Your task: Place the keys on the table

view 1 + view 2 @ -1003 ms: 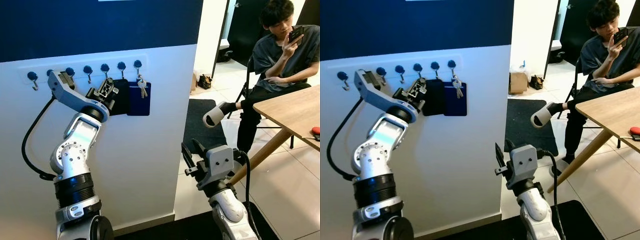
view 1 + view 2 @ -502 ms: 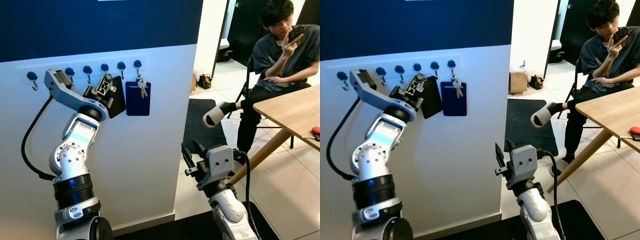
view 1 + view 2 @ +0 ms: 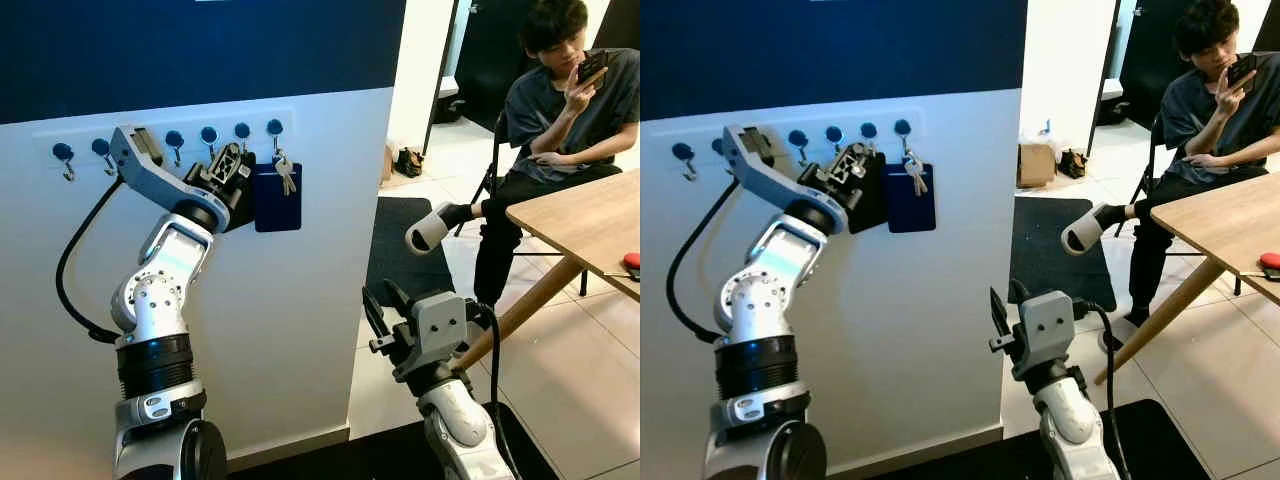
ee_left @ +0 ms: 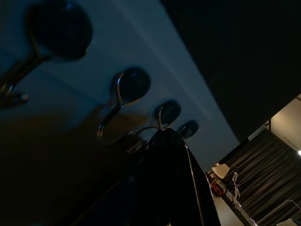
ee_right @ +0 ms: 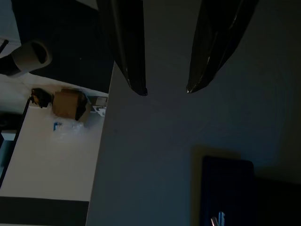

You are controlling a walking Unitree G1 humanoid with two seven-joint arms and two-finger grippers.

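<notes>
The keys point(image 3: 286, 176) hang from the rightmost hook point(image 3: 274, 128) on the white wall, in front of a dark blue card holder point(image 3: 277, 205). My left gripper point(image 3: 240, 196) is raised against the wall just left of the holder. Its black fingers point(image 4: 171, 183) hold a black card holder below the hooks. My right gripper point(image 3: 384, 301) is held low in front of me, open and empty, and its fingertips point(image 5: 141, 87) stand well apart. The wooden table point(image 3: 590, 225) stands at the right.
A row of blue wall hooks point(image 3: 208, 135) runs left of the keys. A person point(image 3: 560, 110) sits on a chair beyond the table, holding a phone. A small red object point(image 3: 632, 262) lies on the table's edge. A black mat point(image 3: 400, 245) covers the tiled floor.
My left arm shifted slightly right. Its gripper now sits closer to the blue card holder and keys. The right arm has not moved.
</notes>
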